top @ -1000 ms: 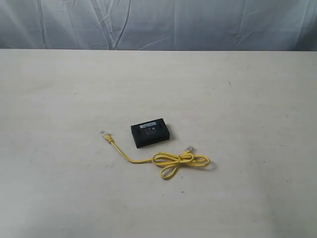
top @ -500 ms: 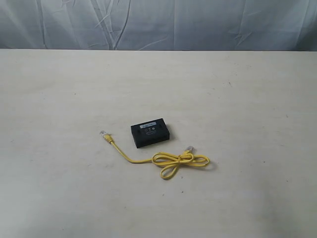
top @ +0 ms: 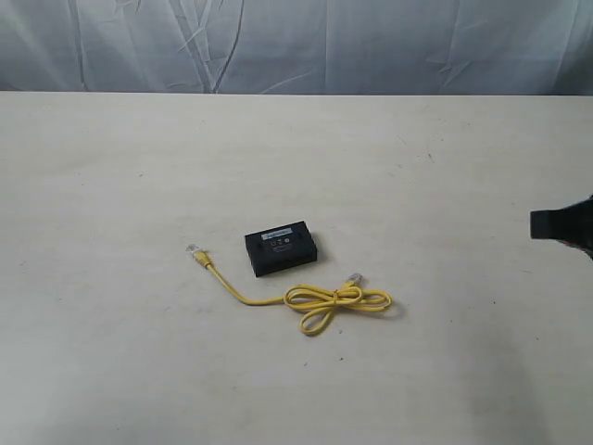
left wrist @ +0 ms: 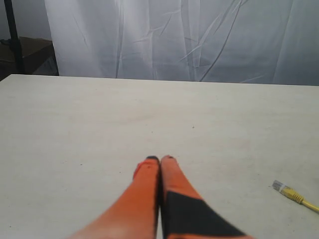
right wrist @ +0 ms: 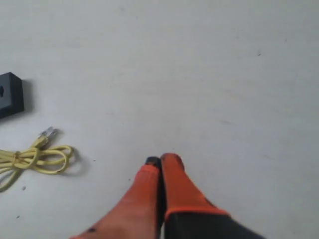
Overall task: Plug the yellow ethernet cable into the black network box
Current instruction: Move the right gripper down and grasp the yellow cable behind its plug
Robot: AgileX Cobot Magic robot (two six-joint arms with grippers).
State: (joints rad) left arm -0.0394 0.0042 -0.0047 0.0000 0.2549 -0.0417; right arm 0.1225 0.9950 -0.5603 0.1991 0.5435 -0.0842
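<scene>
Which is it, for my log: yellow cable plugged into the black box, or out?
Out. Both clear plugs of the yellow ethernet cable lie on the table, apart from the black network box.

the network box (top: 281,247) sits flat on the worktop (top: 139,167), near its middle. the ethernet cable (top: 324,301) lies on the worktop in front of the box, not touching it. one plug (top: 195,250) lies to the left of the box, apart from it; the other plug (top: 355,278) lies just off the box's front right corner. the cable's loops rest in front and to the right of the box. a cloth backdrop (top: 296,46) hangs behind the far edge. the right arm (top: 562,226) shows at the right edge, well apart from box and cable. the right end effector (right wrist: 160,160) is over bare worktop, apart from the loops. the left end effector (left wrist: 159,159) is over bare worktop too, a cable plug lying off to one side.
</scene>
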